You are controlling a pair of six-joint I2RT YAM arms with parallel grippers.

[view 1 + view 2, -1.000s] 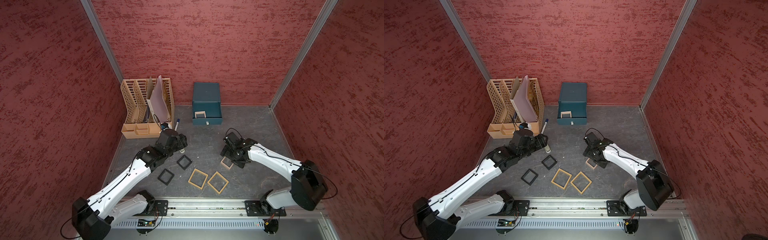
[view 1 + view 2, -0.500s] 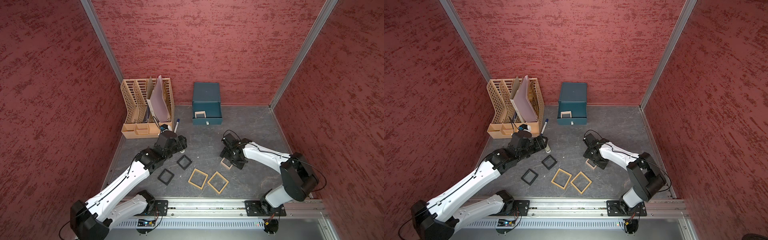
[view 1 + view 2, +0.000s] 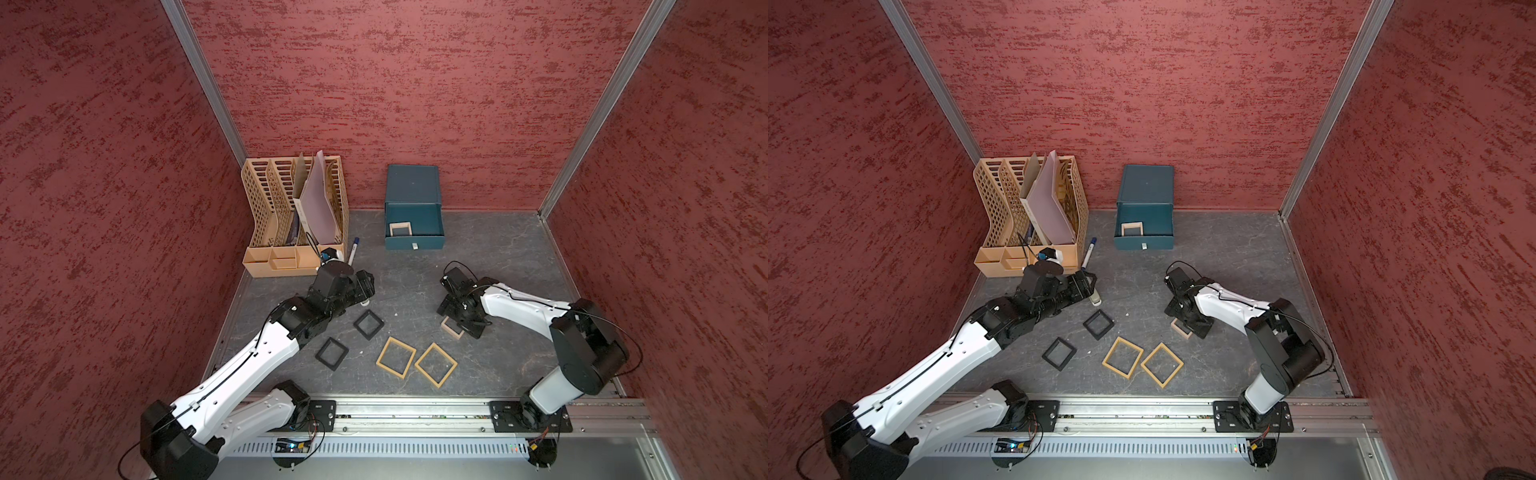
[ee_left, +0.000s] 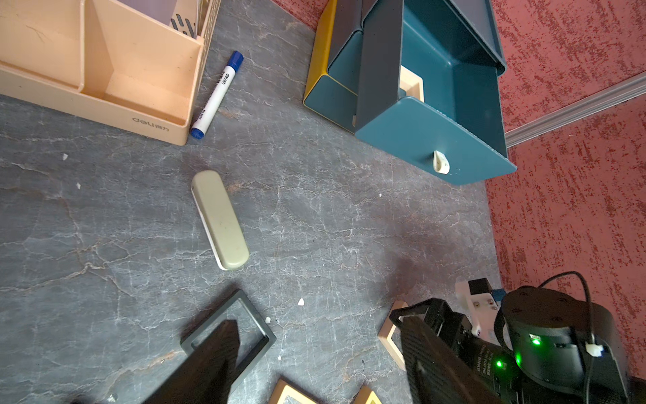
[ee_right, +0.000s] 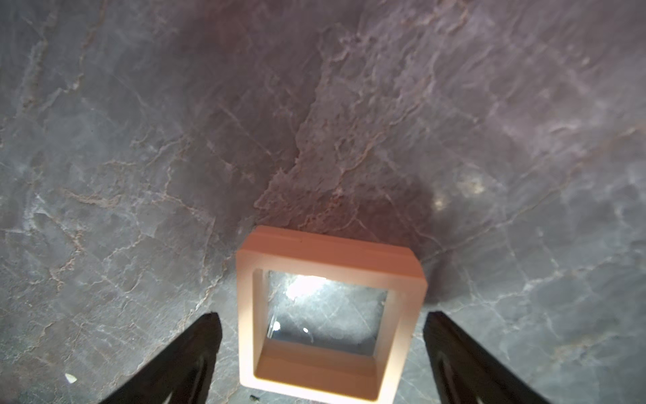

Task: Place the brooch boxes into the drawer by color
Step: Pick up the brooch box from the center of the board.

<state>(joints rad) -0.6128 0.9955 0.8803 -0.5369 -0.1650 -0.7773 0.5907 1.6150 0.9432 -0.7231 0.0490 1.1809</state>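
On the grey tabletop (image 5: 140, 140), the pale beige box (image 5: 328, 252) is positioned between the spread fingers (image 5: 202, 342) of the right gripper (image 5: 321, 314), clear of both. The left gripper (image 4: 314, 318) is spread, empty, near a black box (image 4: 258, 332).

Rack (image 3: 291, 216) sits back left at the wall, chest (image 3: 412, 183) to its right with one drawer (image 3: 432, 242) pulled out and a box (image 3: 400, 229) in its front left corner. Marker (image 3: 353, 249) lies right beside the rack, block (image 4: 220, 218) just in front of it. Nearer us: two small boxes (image 3: 368, 324) (image 3: 332, 353) left, two bigger boxes (image 3: 396, 357) (image 3: 436, 365) side by side in the middle, lone box (image 3: 451, 328) right.
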